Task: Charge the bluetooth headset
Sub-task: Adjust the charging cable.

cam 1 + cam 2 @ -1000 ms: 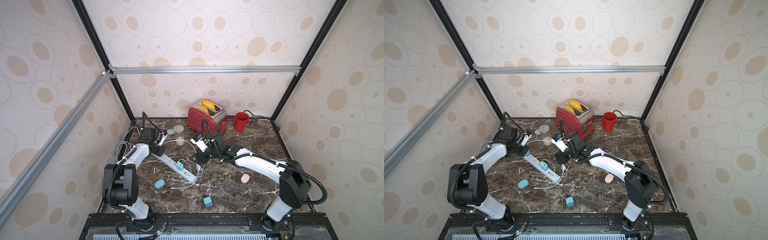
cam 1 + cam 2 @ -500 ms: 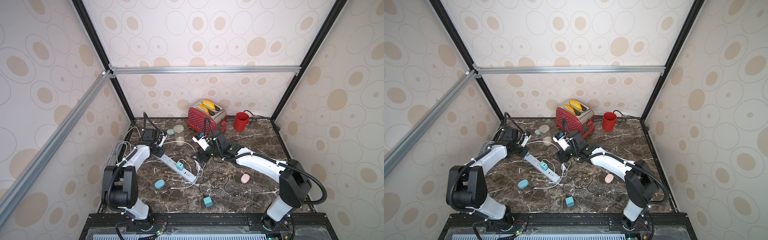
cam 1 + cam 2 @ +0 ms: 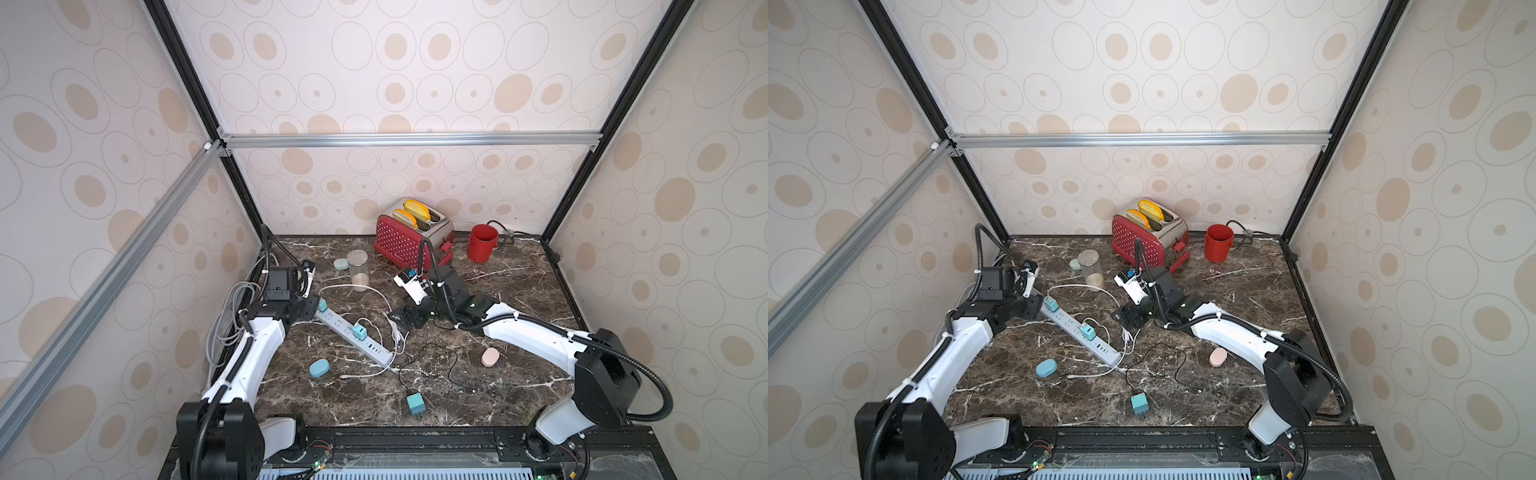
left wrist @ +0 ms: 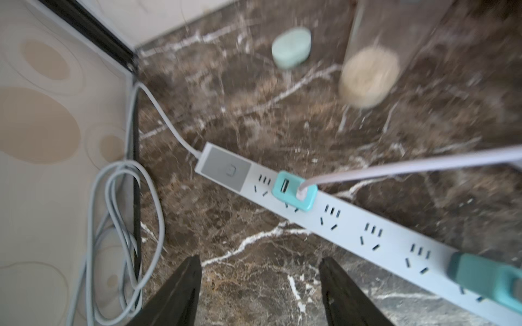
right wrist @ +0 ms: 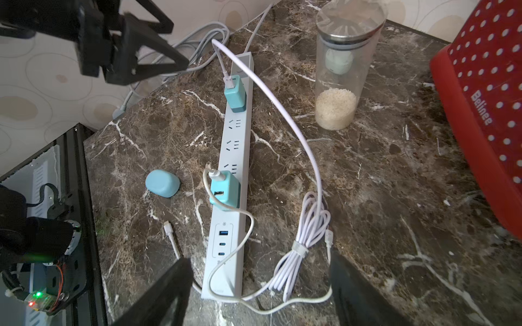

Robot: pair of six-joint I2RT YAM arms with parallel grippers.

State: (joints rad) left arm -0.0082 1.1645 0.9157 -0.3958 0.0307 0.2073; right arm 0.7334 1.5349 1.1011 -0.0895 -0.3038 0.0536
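Observation:
Three small rounded headset cases lie on the marble: a blue one (image 3: 319,368) (image 5: 162,183), a pink one (image 3: 490,356) and a mint one (image 3: 340,264) (image 4: 291,48). A white power strip (image 3: 353,336) (image 4: 367,234) carries two teal chargers (image 4: 293,194) (image 5: 224,192), each with a white cable plugged in. My left gripper (image 4: 261,271) (image 3: 308,309) is open and empty just short of the strip's switch end. My right gripper (image 5: 258,268) (image 3: 405,321) is open over the strip's USB end, beside a bundled white cable (image 5: 308,225), holding nothing.
A loose teal charger (image 3: 415,404) with a black cable lies near the front edge. A glass jar of rice (image 3: 358,270), a red toaster (image 3: 409,239) and a red cup (image 3: 482,243) stand at the back. Grey cords (image 4: 127,225) coil by the left wall.
My left gripper has gone from shut to open beside the teal charger at the strip's switch end. The right arm has barely shifted.

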